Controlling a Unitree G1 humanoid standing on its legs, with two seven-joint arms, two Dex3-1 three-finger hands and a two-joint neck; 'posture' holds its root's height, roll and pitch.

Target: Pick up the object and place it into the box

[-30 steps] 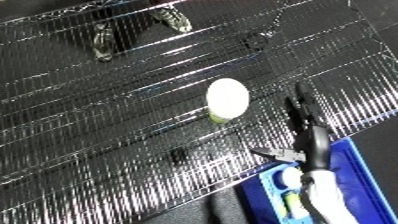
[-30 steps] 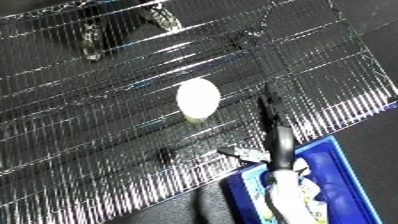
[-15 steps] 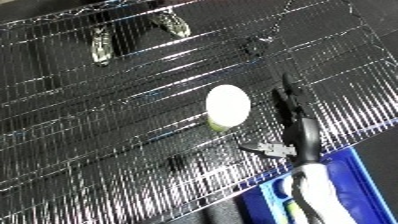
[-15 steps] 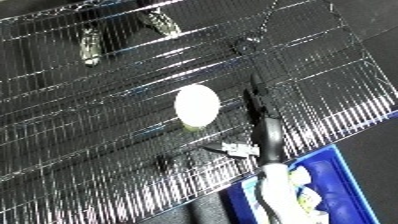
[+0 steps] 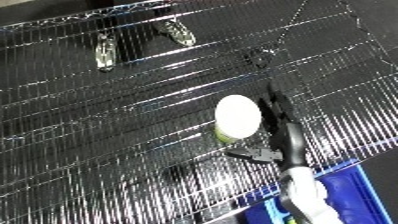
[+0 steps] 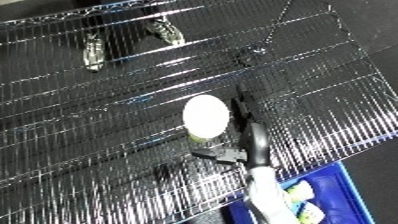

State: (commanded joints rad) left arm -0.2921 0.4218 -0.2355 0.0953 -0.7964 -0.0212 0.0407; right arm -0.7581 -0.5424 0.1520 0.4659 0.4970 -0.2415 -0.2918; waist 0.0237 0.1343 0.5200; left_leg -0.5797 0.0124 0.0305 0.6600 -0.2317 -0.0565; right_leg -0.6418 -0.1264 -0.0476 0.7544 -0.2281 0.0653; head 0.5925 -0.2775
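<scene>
The object [image 5: 238,116] is a small pot with a round white lid and a yellow-green body, standing on the wire mesh table [image 5: 133,125] near the middle. My right hand [image 5: 290,145] reaches up from the lower right, its black fingers [image 6: 244,112] straight along the pot's right side, touching it or nearly so. The thumb [image 5: 251,154] sticks out to the left just below the pot. The hand is open and holds nothing. The blue bin [image 5: 360,196] lies at the lower right, below the table's edge. My left hand is out of sight.
Several pale and green items [image 6: 300,202] lie in the bin. Two pale patterned shoes [image 5: 105,50] [image 5: 178,32] show at the mesh's far side. The table's near edge runs diagonally by the bin, and dark floor lies beyond it.
My right hand has moved left and forward until its fingers lie against the pot's right side. The pot has stayed put, and the camera has shifted a little.
</scene>
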